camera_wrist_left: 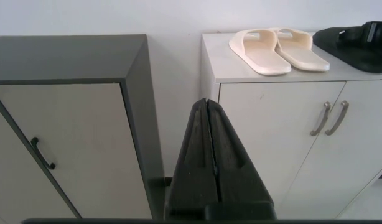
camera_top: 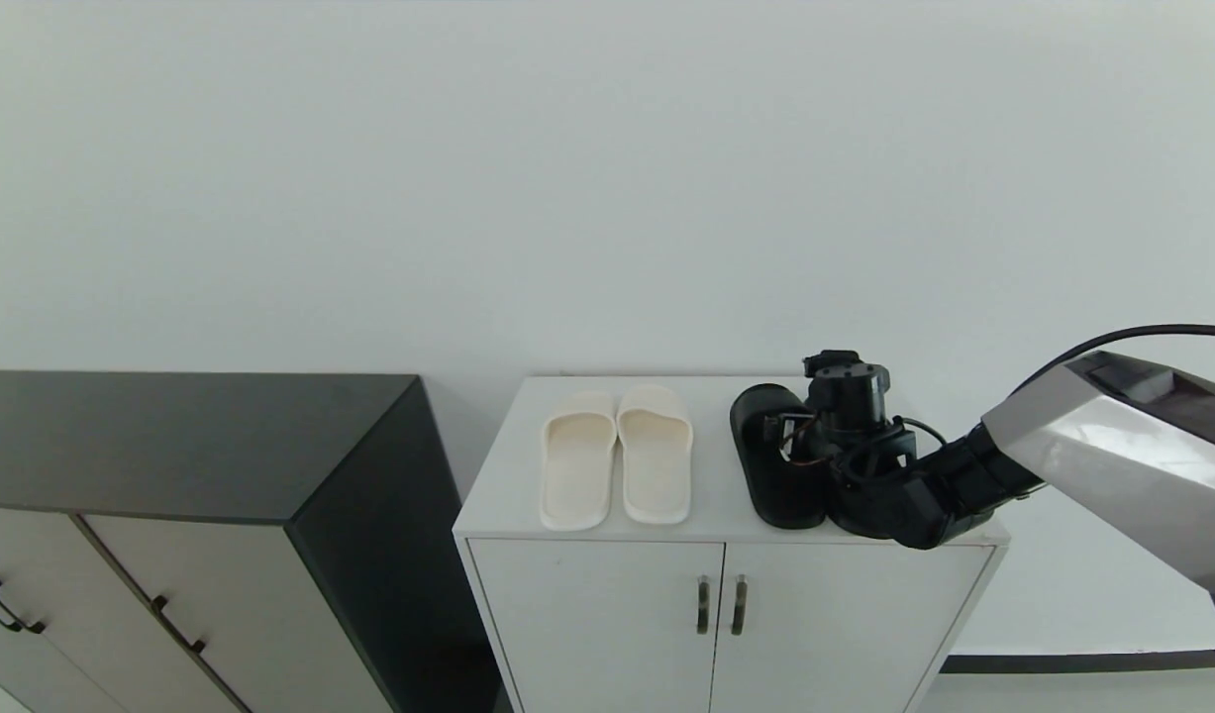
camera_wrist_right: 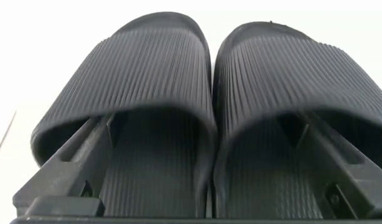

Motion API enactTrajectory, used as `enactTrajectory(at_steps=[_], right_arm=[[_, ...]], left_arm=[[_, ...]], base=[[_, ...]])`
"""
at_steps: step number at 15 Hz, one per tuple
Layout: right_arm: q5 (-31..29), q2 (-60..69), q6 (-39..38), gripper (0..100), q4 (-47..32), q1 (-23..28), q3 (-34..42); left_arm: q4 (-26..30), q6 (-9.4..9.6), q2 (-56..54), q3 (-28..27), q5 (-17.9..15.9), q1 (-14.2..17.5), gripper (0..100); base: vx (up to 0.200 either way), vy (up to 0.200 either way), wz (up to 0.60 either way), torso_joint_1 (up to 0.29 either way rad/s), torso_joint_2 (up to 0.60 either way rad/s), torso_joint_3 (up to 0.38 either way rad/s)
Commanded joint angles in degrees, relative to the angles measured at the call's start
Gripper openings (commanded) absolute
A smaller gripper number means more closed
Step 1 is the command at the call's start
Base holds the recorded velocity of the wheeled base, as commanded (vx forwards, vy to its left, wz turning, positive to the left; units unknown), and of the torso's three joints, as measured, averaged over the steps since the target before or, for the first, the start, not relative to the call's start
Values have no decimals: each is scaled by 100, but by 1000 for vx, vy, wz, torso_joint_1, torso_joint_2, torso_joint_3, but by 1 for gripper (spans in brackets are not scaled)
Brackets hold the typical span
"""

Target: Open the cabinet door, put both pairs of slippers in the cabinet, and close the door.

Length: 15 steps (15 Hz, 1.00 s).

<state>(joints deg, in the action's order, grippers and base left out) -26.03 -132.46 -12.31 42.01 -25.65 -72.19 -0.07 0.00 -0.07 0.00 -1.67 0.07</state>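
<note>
On top of the white cabinet [camera_top: 711, 446], doors closed, we see the black slippers [camera_top: 765, 475] with our right gripper [camera_wrist_right: 206, 162] spread apart, one finger under each strap. The cream slippers [camera_top: 617, 456] lie beside them. Our left gripper [camera_wrist_left: 207, 109] hangs pressed together before the cabinet.

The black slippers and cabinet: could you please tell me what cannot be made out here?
Head view: the right gripper and its arm cover most of one of the black slippers.
Right wrist view: the slipper straps hide the fingertips.
Left wrist view: the picture edge cuts off the black slippers.
All views: closed doors hide the inside of the white cabinet.
</note>
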Motion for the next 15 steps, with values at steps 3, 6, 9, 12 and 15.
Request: enactTrajectory(at_steps=[3,6,9,12,15], right_arm=[[1,-245,1,100,0,113,-260],[1,-342,1,0,0,148,-348],[-25,-394,1,0,27,148,-489],[-34,-236,10,0,97,104,-498],[27,353,36,0,88,-125,-225]], left_arm=[[-1,0,7,0,0,1,0],[-1,0,7,0,0,1,0],[-1,0,7,0,0,1,0],[-1,0,7,0,0,1,0],[-1,0,7,0,0,1,0]], base=[[0,0,0,0,0,0],[0,0,0,0,0,0],[0,0,0,0,0,0],[0,0,0,0,0,0],[0,0,0,0,0,0]])
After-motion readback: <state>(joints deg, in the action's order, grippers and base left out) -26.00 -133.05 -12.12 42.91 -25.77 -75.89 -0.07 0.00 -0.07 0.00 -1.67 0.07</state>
